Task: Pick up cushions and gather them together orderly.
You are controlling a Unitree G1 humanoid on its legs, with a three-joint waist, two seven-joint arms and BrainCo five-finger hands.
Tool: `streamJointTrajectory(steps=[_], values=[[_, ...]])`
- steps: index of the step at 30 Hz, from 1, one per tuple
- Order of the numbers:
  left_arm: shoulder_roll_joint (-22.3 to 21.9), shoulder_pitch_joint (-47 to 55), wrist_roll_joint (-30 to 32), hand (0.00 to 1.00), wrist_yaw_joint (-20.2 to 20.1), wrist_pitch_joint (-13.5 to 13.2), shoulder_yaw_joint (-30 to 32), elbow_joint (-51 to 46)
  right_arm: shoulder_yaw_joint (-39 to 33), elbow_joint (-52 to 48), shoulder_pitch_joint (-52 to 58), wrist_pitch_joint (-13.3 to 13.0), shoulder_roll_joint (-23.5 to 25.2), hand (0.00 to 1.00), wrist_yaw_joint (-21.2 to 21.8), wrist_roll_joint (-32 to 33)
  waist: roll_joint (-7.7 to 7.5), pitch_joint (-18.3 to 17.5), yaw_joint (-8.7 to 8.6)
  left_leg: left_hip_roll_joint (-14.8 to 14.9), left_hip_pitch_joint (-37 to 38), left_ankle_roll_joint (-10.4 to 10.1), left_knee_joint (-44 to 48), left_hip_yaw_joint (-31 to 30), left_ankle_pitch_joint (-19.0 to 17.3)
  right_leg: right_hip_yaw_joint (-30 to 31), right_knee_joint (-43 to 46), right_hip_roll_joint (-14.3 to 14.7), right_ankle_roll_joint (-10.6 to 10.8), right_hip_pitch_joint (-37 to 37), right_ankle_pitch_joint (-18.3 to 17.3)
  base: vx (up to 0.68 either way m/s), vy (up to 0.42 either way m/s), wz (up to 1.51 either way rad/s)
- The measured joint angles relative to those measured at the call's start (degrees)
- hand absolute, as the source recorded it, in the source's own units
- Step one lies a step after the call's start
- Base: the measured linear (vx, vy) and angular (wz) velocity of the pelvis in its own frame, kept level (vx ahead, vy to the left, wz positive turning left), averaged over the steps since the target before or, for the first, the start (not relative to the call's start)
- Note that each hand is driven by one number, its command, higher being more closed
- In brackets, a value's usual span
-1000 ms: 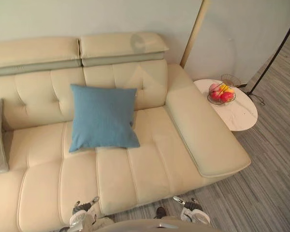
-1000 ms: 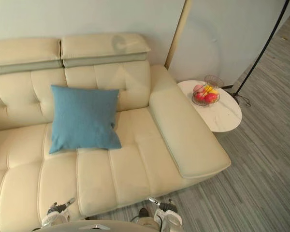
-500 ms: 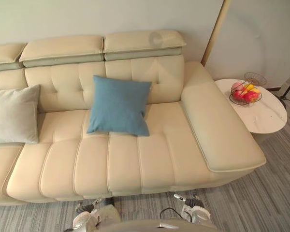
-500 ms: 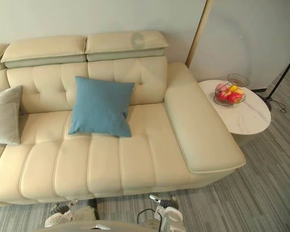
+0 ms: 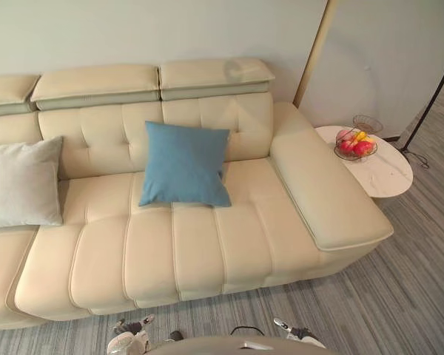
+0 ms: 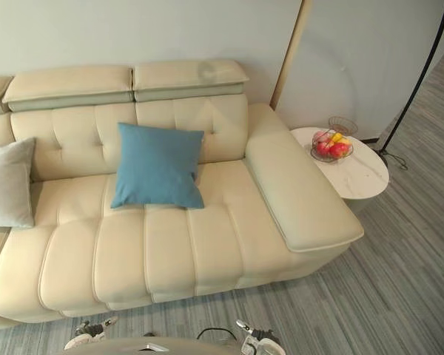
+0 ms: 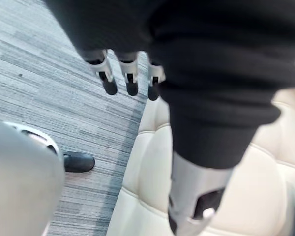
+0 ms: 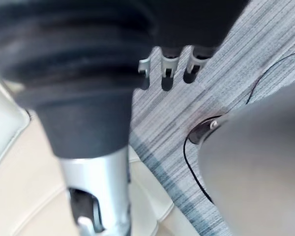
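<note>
- Blue cushion [image 5: 183,164] mid-frame on sofa [image 5: 200,251]; my view's pulled back, so grey cushion [image 5: 21,183] at left edge is now in sight.
- L hand [image 7: 131,78] & R hand [image 8: 167,73] slack, empty; nothing gathered yet.

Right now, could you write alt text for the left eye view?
A blue cushion leans against the back of a cream sofa, a grey cushion apart to the left. A fruit bowl sits on a side table at right.

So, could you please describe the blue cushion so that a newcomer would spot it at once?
Find the long cream sofa against the wall. On its seat, the blue cushion leans against the backrest. Its neighbour, the grey cushion further left, is paler.
</note>
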Motion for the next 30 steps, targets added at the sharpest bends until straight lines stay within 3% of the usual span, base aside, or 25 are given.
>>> streamJointTrajectory(steps=[13,15,25,30], values=[[1.00,-0.65,1.13,0.00,-3.38,0.17,-0.10,2.14,-0.46,3.86,-2.55,0.37,-1.04,0.00,0.83,-1.92,0.02,0.65,0.07,1.34,3.36,-0.13,0.03,1.44,0.04,1.40,-3.29,1.87,0.29,4.01,1.48,0.03,-0.023,-0.08],[2.30,-1.20,2.16,0.00,-3.83,0.23,-0.65,3.87,-0.45,4.77,-3.25,1.26,-1.15,0.00,2.06,-2.80,-0.56,0.65,0.38,0.79,4.01,0.18,0.05,1.85,-0.53,2.36,-4.36,1.47,0.11,4.35,1.45,0.00,-0.002,-0.02],[2.29,-1.20,2.17,0.00,-3.84,0.21,-0.57,3.87,-0.47,4.82,-3.24,1.26,-1.14,0.00,2.05,-2.78,-0.60,0.67,0.43,0.63,3.47,0.28,0.03,0.91,-0.46,1.43,-4.46,1.27,0.13,4.36,1.45,0.00,-0.001,0.04],[2.08,-1.21,2.05,0.00,-4.00,-0.38,-0.02,3.47,-0.39,4.79,-3.37,1.27,-1.09,0.00,2.05,-2.78,-0.73,0.76,1.50,0.49,1.85,0.39,0.03,0.31,-0.37,-0.04,-5.73,0.94,0.97,3.84,2.38,0.00,-0.005,0.08]])
